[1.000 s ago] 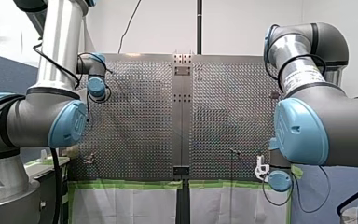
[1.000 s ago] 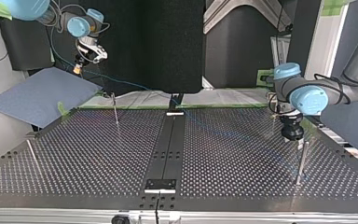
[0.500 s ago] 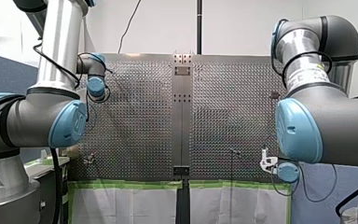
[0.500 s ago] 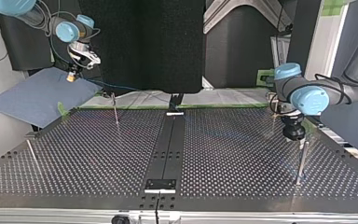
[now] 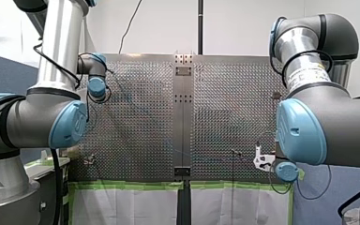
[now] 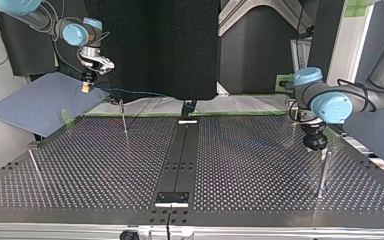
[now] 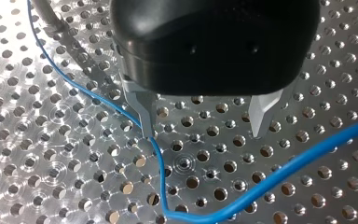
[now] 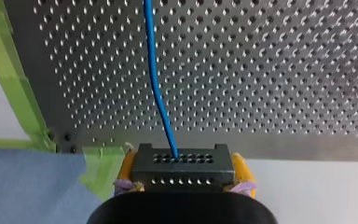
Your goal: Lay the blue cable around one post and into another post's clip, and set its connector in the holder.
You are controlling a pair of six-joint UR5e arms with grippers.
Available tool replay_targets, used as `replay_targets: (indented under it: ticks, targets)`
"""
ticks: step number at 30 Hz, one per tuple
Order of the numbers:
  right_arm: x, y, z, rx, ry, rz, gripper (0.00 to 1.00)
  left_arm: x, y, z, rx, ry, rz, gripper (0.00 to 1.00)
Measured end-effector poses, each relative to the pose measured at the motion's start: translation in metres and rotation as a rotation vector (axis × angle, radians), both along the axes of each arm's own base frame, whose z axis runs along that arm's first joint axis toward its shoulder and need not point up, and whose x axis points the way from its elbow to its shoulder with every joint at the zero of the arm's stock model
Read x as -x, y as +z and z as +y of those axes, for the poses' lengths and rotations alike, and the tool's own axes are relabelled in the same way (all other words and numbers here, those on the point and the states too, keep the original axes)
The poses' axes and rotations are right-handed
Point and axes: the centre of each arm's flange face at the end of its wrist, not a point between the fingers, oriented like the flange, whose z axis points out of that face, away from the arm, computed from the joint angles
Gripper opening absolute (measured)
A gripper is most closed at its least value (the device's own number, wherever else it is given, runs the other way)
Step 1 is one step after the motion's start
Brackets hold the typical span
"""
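Observation:
My right gripper (image 8: 182, 175) is shut on a black connector (image 8: 182, 161), its yellow pads (image 8: 240, 170) pressed to the connector's sides. The blue cable (image 8: 156, 84) leaves the connector and runs ahead over the perforated plate. In the top view my right gripper (image 6: 86, 86) hangs beyond the table's far left corner, and the cable (image 6: 130, 92) trails toward a thin post (image 6: 123, 117). My left gripper (image 7: 203, 133) stands open just over the plate, the cable (image 7: 261, 186) brushing one metal finger (image 7: 144, 116) and looping ahead of it. In the top view it (image 6: 314, 145) hovers above a post (image 6: 322, 170).
A dark rail (image 6: 180, 155) runs down the table's middle with a black block (image 6: 171, 197) at its near end. Another post (image 6: 35, 165) stands at the top view's left. A blue mat (image 6: 40, 102) and green tape (image 6: 67, 117) lie past the far left edge.
My right gripper, still holding the connector, swung toward the top view's left, then came back right, ending higher. My left gripper has not moved.

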Motion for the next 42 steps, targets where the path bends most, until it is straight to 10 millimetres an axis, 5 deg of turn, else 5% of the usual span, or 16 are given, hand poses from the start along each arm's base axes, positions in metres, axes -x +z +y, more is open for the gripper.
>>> replay_targets:
  ticks: [16, 31, 42]
  targets:
    - [-0.009, 0.009, -0.023, 0.043, 0.127, -0.062, 0.0, 0.0, 0.0, -0.001, -0.002, -0.003, 0.002, 1.0]
    - [-0.024, -0.013, -0.019, 0.006, 0.264, -0.055, 0.0, 0.004, 0.0, 0.001, 0.023, 0.017, 0.016, 1.0]
    - [-0.033, -0.014, -0.016, -0.014, 0.341, -0.053, 0.0, 0.044, 0.01, 0.011, 0.01, 0.099, 0.076, 1.0]
